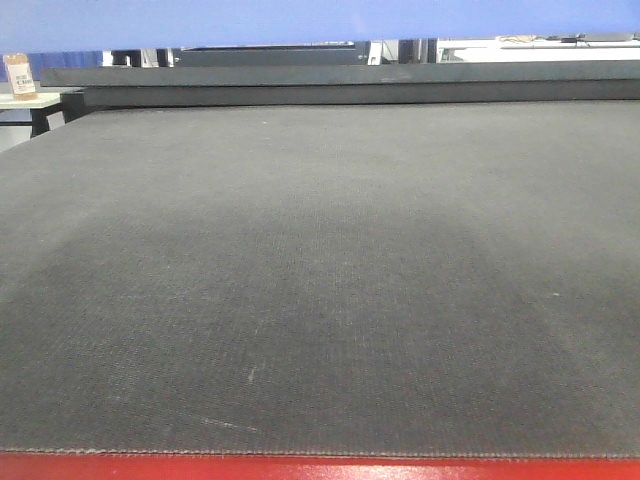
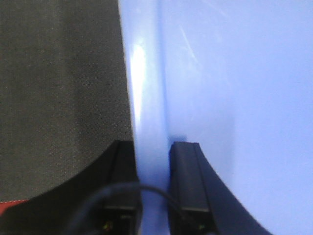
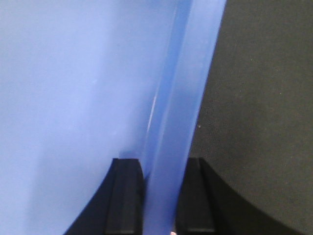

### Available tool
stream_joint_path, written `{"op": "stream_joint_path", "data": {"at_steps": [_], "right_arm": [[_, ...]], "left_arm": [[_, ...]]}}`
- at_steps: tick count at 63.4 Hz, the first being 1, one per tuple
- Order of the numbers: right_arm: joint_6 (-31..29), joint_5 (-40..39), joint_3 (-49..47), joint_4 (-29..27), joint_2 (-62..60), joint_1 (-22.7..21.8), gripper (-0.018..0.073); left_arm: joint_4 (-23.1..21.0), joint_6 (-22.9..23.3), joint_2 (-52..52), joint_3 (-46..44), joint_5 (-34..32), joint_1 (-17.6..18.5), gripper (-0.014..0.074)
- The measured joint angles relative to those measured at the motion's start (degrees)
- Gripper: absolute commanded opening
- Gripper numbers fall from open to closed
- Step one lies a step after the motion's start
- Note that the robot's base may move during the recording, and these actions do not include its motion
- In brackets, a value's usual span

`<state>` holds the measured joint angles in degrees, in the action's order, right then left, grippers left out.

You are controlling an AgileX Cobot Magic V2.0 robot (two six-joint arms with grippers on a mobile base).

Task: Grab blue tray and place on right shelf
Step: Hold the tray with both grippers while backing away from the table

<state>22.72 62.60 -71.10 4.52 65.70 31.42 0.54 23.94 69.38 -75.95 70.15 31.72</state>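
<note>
The blue tray point(image 1: 300, 22) is held up in the air; only its underside shows as a blue band along the top of the front view. In the left wrist view my left gripper point(image 2: 152, 147) is shut on the tray's left rim point(image 2: 146, 98), one finger outside, one inside. In the right wrist view my right gripper point(image 3: 164, 164) is shut on the tray's right rim point(image 3: 181, 107) the same way. The tray's floor point(image 3: 73, 98) fills one side of both wrist views. The right shelf is out of view.
A dark mat point(image 1: 320, 280) covers the table with a red front edge point(image 1: 320, 468). A dark raised ledge point(image 1: 350, 85) runs along the far side. A small table with a bottle point(image 1: 20, 75) stands at the far left.
</note>
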Motion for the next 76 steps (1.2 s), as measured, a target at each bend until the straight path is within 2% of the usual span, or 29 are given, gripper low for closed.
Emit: {"op": "stream_joint_path", "data": {"at_steps": [76], "right_arm": [[0.0, 0.05, 0.0, 0.21, 0.0, 0.0, 0.0055]], "left_arm": [[-0.84, 0.0, -0.09, 0.0, 0.04, 0.0, -0.0048]]}}
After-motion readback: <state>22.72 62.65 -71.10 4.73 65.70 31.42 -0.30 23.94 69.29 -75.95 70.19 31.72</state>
